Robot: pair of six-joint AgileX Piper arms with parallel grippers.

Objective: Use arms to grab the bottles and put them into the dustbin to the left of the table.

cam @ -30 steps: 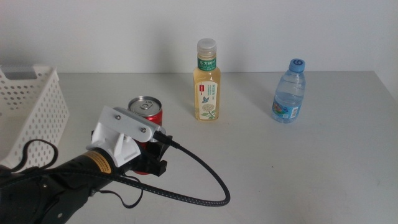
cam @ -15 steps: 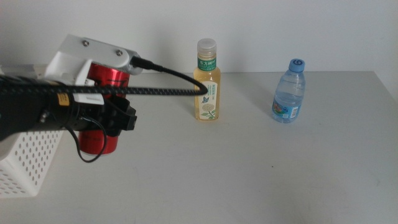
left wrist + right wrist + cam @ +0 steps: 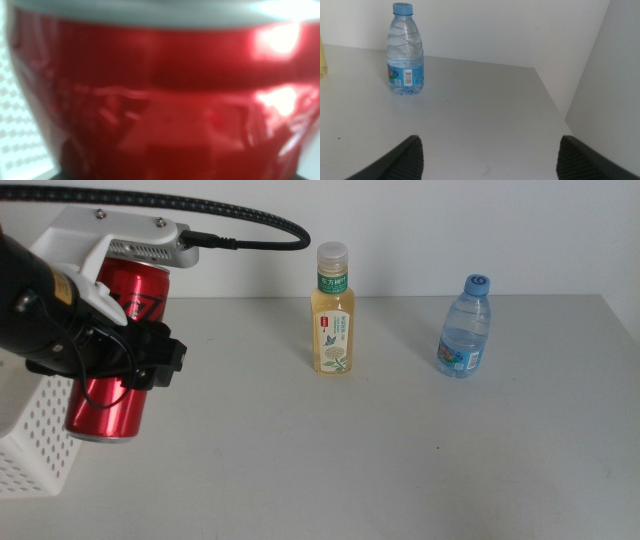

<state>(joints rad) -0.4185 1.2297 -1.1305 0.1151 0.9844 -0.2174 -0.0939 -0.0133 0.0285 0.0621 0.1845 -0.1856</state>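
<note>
1. Over the tabletop's (image 3: pixel 400 450) left edge, the left gripper (image 3: pixel 120 360) was clenched around the red soda can (image 3: pixel 115 345) — can lifted clear of the surface, tilted, its body partly in front of the dustbin (image 3: pixel 35 440).
2. Left wrist view was filled by the can's red side, blurred; a strip of the perforated basket wall showed beside it.
3. Dustbin sat at the left edge, white, holed walls.
4. Tea bottle (image 3: pixel 332 310) stood upright near the middle of the tabletop's back edge, green label, pale cap.
5. Water bottle (image 3: pixel 465 328) stood upright toward the back right corner, blue cap — well apart from the tea bottle.
6. Right gripper (image 3: pixel 487 157) waited near the right edge, jaws spread wide, grasping nothing; water bottle ahead of it.
</note>
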